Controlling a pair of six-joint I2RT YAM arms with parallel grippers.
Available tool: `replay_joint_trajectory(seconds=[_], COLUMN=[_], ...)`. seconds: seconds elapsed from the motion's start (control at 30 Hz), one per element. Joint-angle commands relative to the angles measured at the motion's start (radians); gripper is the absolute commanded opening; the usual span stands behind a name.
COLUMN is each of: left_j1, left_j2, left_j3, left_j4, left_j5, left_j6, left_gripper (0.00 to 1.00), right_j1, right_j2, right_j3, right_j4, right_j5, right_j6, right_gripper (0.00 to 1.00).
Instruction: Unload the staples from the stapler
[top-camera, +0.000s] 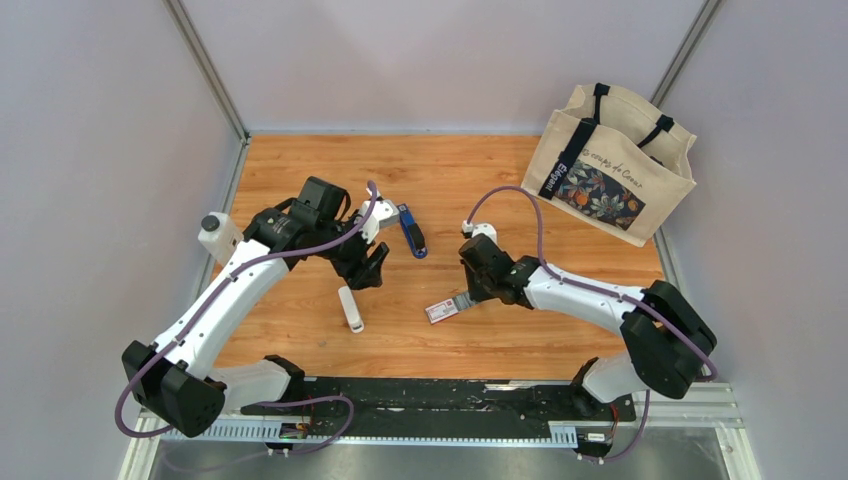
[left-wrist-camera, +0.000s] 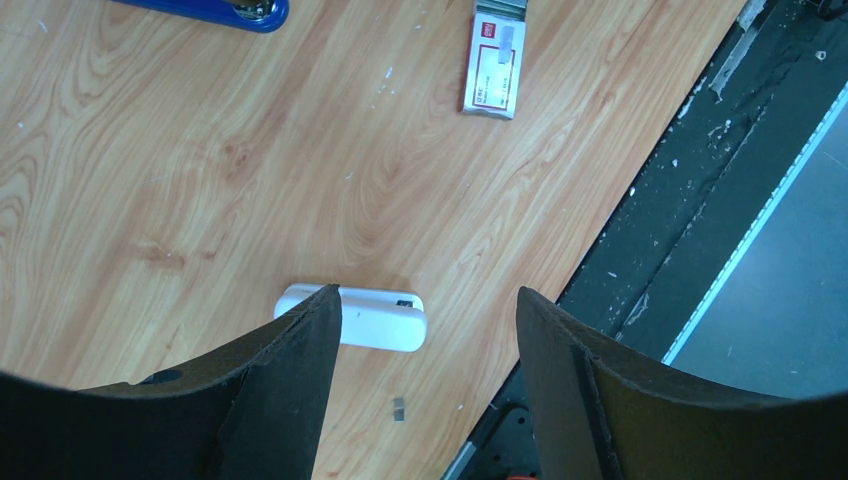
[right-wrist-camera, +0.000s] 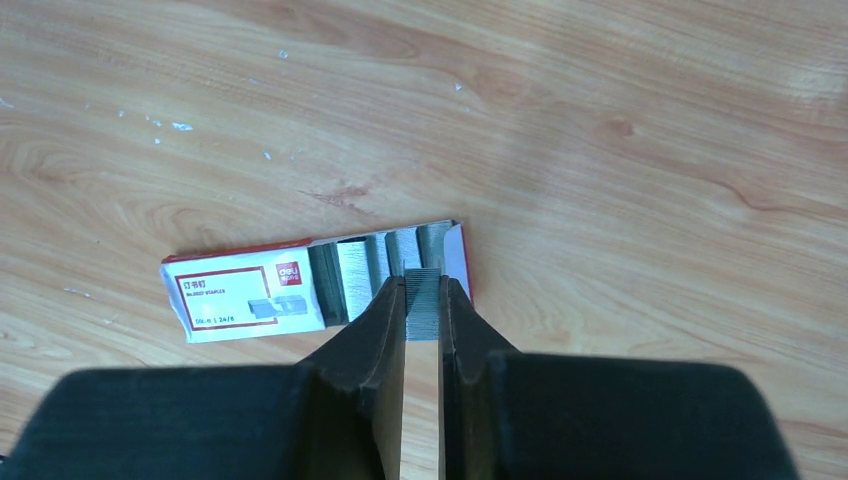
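The blue stapler (top-camera: 412, 230) lies on the wooden table, right of my left gripper (top-camera: 372, 268); its end shows at the top of the left wrist view (left-wrist-camera: 215, 10). My left gripper (left-wrist-camera: 428, 305) hangs open over a white oblong stick (left-wrist-camera: 385, 322), holding nothing. My right gripper (right-wrist-camera: 424, 282) is shut on a grey strip of staples (right-wrist-camera: 424, 300) at the open end of a red-and-white staple box (right-wrist-camera: 245, 295). More strips lie inside the box. A tiny grey staple piece (left-wrist-camera: 398, 408) lies on the wood near the stick.
A beige tote bag (top-camera: 610, 165) stands at the back right. The staple box (top-camera: 441, 310) lies mid-table, near the front. A black rail (top-camera: 440, 400) runs along the near edge. The white stick (top-camera: 351, 308) lies left of the box.
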Motion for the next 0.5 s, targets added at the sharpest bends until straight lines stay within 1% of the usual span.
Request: replay_joint_trajectory(seconds=[0.0,0.2,0.47], left_j1=[-0.006,-0.006,-0.006], left_j2=[-0.003,-0.005,-0.003], left_j3=[-0.001,0.001,0.001], left_j4=[0.000,-0.002,0.000], left_j5=[0.001,-0.002,-0.002], left_j6=[0.023,0.021,0.023], left_gripper=[0.73,0.73,0.73], right_j1=[0.030,0.059,0.065], right_j2=[-0.026,-0.007,0.027], right_j3=[0.000,-0.003,0.008], right_j4=[0.011,0.023,0.028], right_j5=[0.020,0.017,0.011], right_j6=[0.027,0.038,0.032], right_gripper=[0.07,0.07,0.08])
